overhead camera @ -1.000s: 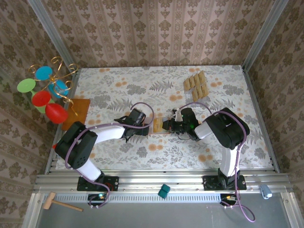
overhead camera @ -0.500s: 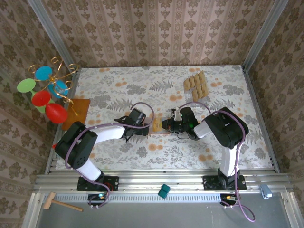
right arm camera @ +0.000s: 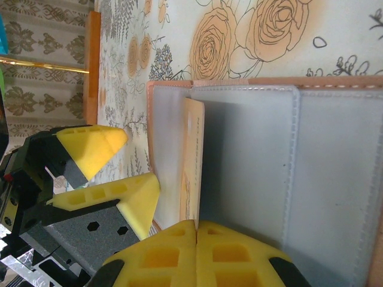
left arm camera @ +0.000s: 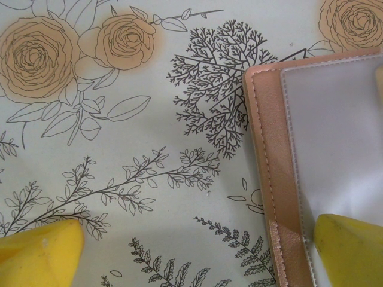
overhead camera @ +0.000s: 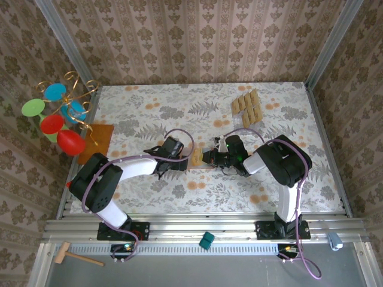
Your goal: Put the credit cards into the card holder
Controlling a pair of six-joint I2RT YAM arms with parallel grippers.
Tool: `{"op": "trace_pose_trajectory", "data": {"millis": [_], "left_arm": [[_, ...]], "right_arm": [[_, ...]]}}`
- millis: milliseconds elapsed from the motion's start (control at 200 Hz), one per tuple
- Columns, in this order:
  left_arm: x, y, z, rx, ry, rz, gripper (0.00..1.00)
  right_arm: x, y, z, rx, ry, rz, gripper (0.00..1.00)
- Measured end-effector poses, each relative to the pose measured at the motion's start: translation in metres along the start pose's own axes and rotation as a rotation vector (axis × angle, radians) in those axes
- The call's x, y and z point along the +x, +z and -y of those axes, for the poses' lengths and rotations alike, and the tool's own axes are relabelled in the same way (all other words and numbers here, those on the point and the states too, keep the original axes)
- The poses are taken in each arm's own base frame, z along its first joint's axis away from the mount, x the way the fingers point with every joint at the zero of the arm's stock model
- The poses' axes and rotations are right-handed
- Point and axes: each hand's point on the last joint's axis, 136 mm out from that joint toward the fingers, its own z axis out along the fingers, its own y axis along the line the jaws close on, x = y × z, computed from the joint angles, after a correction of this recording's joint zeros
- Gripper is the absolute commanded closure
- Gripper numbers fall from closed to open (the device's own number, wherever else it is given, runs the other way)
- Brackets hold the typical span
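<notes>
Top external: right gripper point(overhead camera: 207, 157), jaws pressed together, has edged left over the last second. Less of the credit card point(right arm camera: 192, 161) shows, so it is probably seating in the card holder point(right arm camera: 251, 149) at table centre. Left gripper point(left arm camera: 191, 251) is spread wide, one finger point(left arm camera: 350, 245) over the holder's corner. Spare cards point(overhead camera: 246, 107) lie well apart at far right, with open table point(overhead camera: 149, 113) beyond.

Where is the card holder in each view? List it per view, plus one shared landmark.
Top external: card holder at table centre.
Left wrist: along the right side.
Right wrist: open, across centre and right.
Landmark: yellow fingers of the left gripper at its edge.
</notes>
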Motion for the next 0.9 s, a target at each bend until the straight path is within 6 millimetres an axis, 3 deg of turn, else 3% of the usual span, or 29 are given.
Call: {"op": "trace_pose_trajectory", "data": {"millis": [110, 270, 450, 695, 905], "left_arm": [[0.0, 0.0, 0.0, 0.0, 0.0, 0.0, 0.0], [0.0, 0.0, 0.0, 0.0, 0.0, 0.0, 0.0], [0.0, 0.0, 0.0, 0.0, 0.0, 0.0, 0.0], [0.0, 0.0, 0.0, 0.0, 0.0, 0.0, 0.0], [0.0, 0.0, 0.0, 0.001, -0.001, 0.002, 0.0]], "right_arm": [[0.0, 0.0, 0.0, 0.001, 0.0, 0.0, 0.92], [-0.003, 0.001, -0.007, -0.006, -0.013, -0.004, 0.7], [-0.006, -0.001, -0.015, 0.012, -0.033, -0.007, 0.54], [-0.01, -0.007, -0.023, 0.041, -0.058, -0.002, 0.24], [-0.009, -0.012, -0.025, 0.082, -0.077, -0.016, 0.19]]}}
